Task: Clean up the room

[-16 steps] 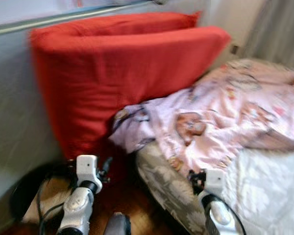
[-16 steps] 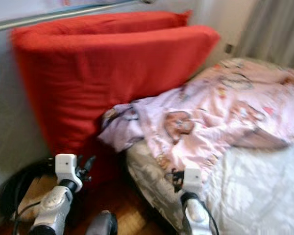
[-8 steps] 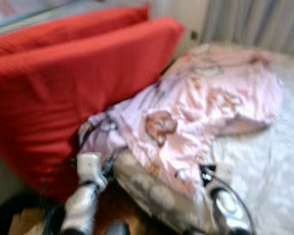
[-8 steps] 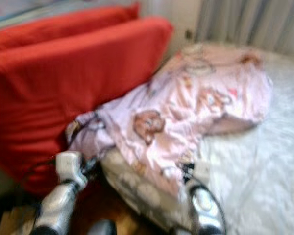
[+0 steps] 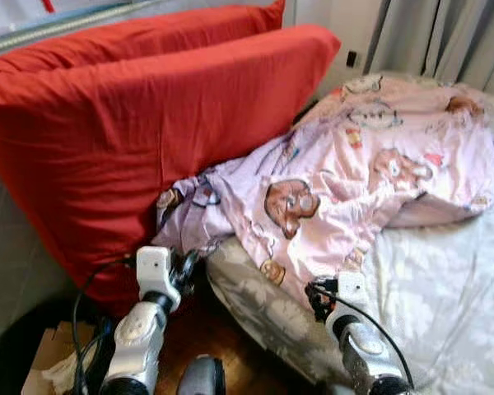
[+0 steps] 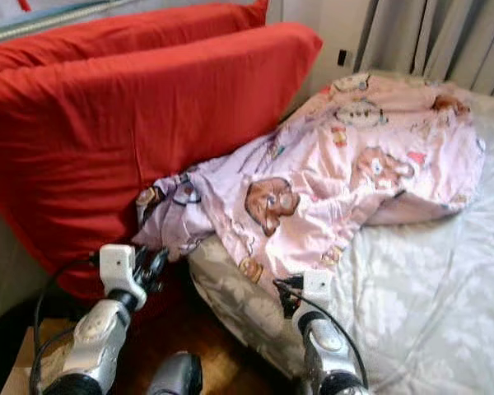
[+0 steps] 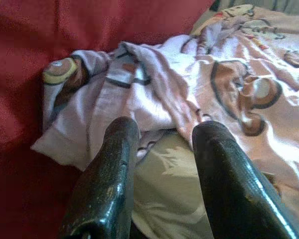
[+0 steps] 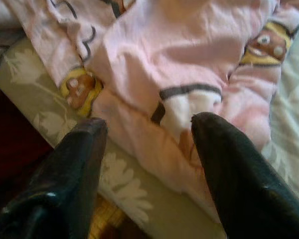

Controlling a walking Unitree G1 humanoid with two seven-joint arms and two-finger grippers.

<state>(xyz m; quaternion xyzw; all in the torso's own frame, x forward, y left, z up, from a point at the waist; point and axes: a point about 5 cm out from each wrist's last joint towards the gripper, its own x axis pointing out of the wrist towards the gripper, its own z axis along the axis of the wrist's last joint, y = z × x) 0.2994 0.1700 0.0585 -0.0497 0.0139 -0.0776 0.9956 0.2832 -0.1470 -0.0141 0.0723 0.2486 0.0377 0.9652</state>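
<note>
We see a soft pink printed cloth blanket [image 5: 354, 173], matt red fabric cushions [image 5: 148, 132], and glossy black gripper fingers [image 7: 109, 184].

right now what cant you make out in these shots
- Bed under the pink blanket: covered, eye views.
- Wall behind the red cushions: blocked by them.
- Dark thing on the floor by the left arm: cut off by the left eye view's edge.
</note>
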